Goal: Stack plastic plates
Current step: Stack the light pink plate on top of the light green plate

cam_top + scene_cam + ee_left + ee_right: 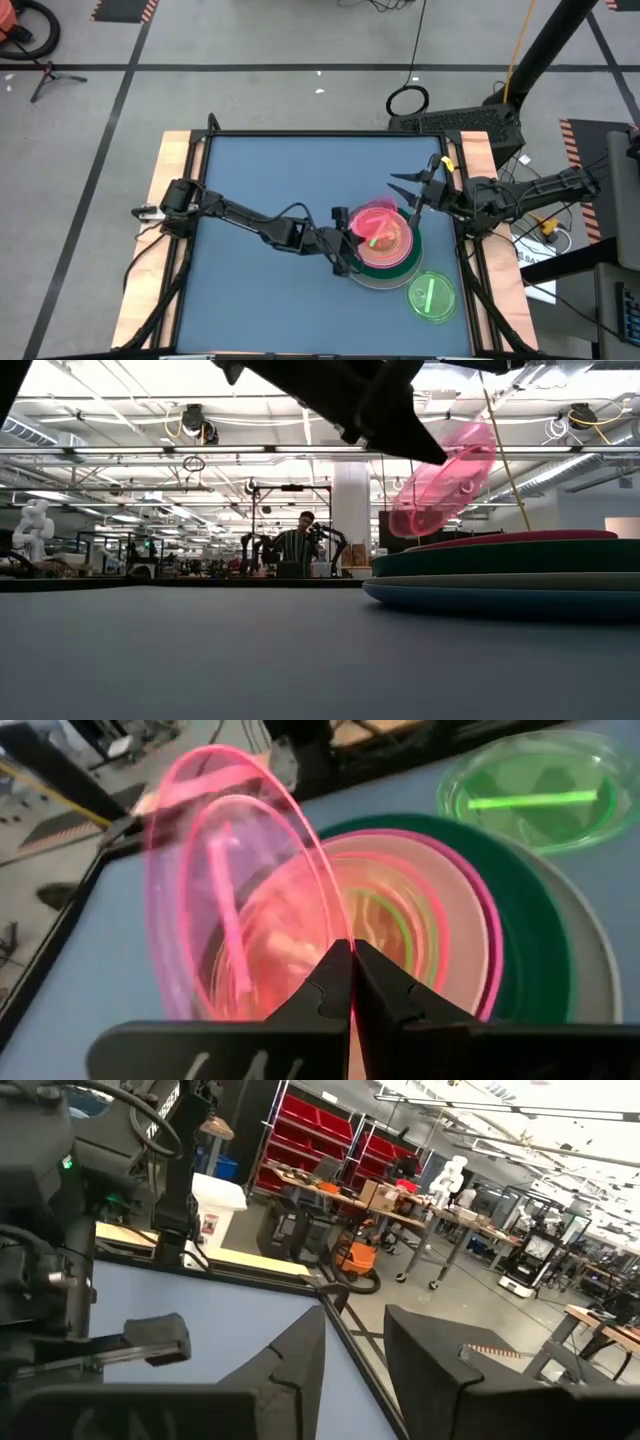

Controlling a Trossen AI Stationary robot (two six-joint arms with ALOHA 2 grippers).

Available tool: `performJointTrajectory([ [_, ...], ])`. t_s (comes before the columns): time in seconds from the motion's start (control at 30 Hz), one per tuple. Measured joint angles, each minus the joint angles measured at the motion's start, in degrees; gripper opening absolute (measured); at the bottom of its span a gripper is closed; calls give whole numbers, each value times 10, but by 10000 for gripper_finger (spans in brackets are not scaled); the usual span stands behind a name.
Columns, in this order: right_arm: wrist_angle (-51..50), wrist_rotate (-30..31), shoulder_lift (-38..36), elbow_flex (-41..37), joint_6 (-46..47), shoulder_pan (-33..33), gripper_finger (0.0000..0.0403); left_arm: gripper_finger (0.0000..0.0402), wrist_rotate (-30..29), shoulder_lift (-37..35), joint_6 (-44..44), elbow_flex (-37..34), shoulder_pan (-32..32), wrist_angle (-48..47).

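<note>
Item: left gripper (350, 970), fingers clamped on rim of small translucent pink plate (235, 900); plate held tilted, raised over the stack (385, 250), lower edge near the top plate.
Stack: near right side of blue table (260, 180); grey-white plate (500, 582) resting on blue plate (500, 600), then green plate (480, 563), pink plate (520, 538), with smaller translucent plates nested on top.
Loose: small translucent green plate (432, 297), lying flat just beside the stack, toward front right corner.
Right gripper (412, 190): fingers parted, holding nothing, hovering just beyond the stack by the table's right edge.
Step judged: setting pink plate onto stack. Best levelled first, centred over the nested plates, lowered until seated, then released; dropped tilted, likely to slide off.
Room: wide bare tabletop to the left for withdrawal; right side crowded by right gripper, green plate and table edge.
</note>
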Motion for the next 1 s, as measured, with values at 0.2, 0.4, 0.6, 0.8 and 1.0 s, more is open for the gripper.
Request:
performJointTrajectory([
  [0.2,-2,0,0,0,-8,0,98,3,38,21,-5,1,3,41],
  [0.4,-10,1,0,0,-11,0,98,3,39,23,-12,1,2,45],
  [0.6,-12,2,0,0,-15,0,98,12,40,23,-40,1,4,45],
  [0.8,-12,2,0,0,-15,0,98,59,39,23,-50,1,4,38],
  [1.0,-15,2,0,0,-15,0,98,80,39,23,-50,1,4,38],
])
